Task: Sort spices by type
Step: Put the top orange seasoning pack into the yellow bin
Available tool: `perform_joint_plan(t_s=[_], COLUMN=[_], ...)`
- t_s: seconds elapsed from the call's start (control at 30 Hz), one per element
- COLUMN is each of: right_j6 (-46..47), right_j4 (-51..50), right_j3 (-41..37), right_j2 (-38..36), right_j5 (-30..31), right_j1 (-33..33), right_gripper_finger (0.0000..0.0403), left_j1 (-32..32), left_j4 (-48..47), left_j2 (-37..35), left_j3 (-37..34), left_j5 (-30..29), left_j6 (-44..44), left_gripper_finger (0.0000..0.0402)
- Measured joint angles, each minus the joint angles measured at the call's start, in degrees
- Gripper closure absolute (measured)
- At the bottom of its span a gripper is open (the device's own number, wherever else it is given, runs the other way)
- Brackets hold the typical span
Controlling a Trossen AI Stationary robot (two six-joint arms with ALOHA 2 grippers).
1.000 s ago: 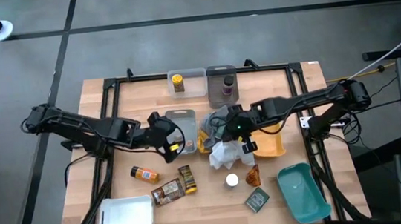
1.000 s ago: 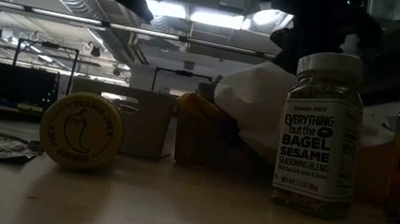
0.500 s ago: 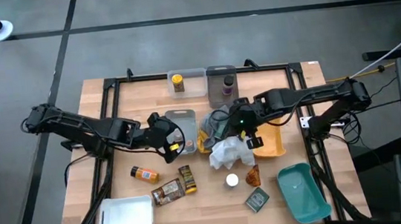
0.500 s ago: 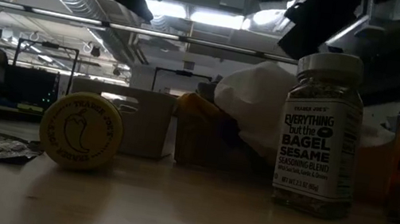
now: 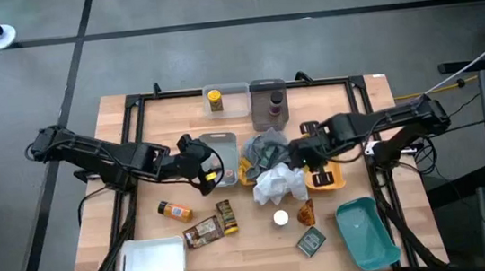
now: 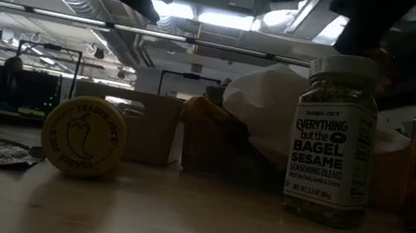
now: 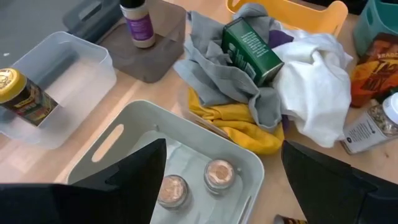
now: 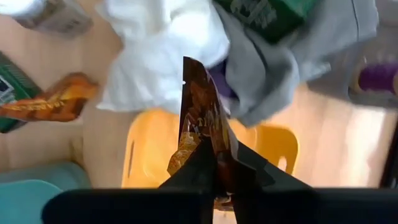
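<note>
My right gripper (image 8: 214, 180) is shut on a brown packet (image 8: 202, 118) above the yellow tray (image 8: 149, 155); the high view places it (image 5: 304, 156) beside the white cloth (image 5: 277, 184). My left gripper (image 7: 224, 202) is open above a grey tray (image 7: 124, 134) that holds two tiny round pots (image 7: 219, 175). A green tin (image 7: 252, 50) lies in the grey cloth (image 7: 211, 74). On the table lie an orange bottle (image 5: 175, 211), brown packets (image 5: 203, 234), a white-lidded jar (image 5: 280, 218) and a dark tin (image 5: 310, 242). My right gripper pinches the brown packet between its two fingers at one end (image 8: 211, 163). The packet shows edge-on and reaches out past the fingertips. It is lifted clear, over the yellow tray.
A clear tray (image 5: 230, 101) with a yellow jar (image 5: 214, 100) and a grey tray with a purple jar (image 5: 274, 105) stand at the far edge. A teal tray (image 5: 365, 231) and a white tray (image 5: 152, 262) sit near the front. An orange-brown packet (image 5: 306, 212) lies beside the white-lidded jar.
My right gripper has moved toward the table's right edge, from over the cloth pile to over the yellow tray, carrying the brown packet with it.
</note>
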Motion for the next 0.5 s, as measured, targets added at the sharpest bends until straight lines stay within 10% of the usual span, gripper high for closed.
perform_joint_plan(t_s=[0.5], right_j6=[7.5], right_j4=[1.9], right_j3=[-13.2], right_j2=[-6.3], right_j5=[5.6], right_j1=[2.6], right_gripper_finger=[0.0367], left_j1=[0.0], left_j4=[0.3], left_j2=[0.0], left_j3=[0.0], left_j5=[-0.2], left_j6=[-0.2], left_gripper_finger=[0.0100])
